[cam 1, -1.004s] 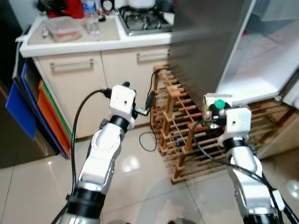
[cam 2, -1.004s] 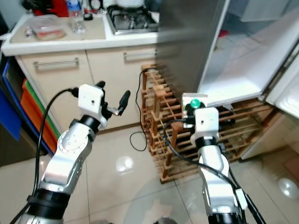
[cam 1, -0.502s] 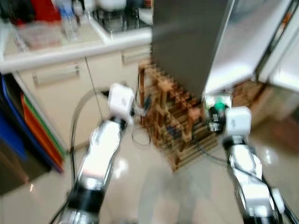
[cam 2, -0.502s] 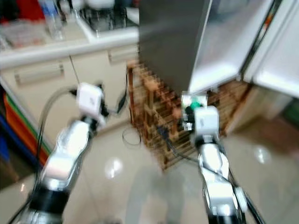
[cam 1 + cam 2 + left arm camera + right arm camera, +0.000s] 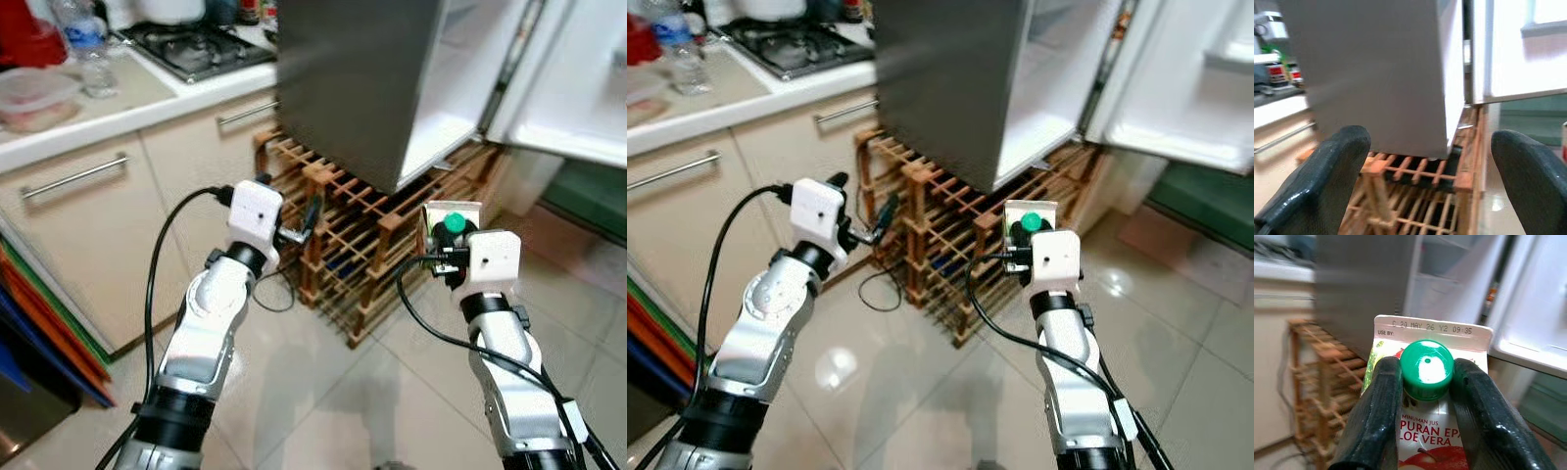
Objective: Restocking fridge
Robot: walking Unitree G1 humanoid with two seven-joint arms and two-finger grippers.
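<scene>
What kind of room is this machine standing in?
Most likely a home kitchen: a gas hob set in a pale countertop, an open silver fridge, and a wooden bottle rack beneath it.

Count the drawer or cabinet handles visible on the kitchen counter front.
2. One long metal handle sits on the cabinet front at the robot's left, under the counter; the second handle is below the gas stove, beside the fridge. More may lie outside the frame.

Left gripper (image 5: 312, 213) spread; right gripper (image 5: 1425, 396) clamped.
</scene>
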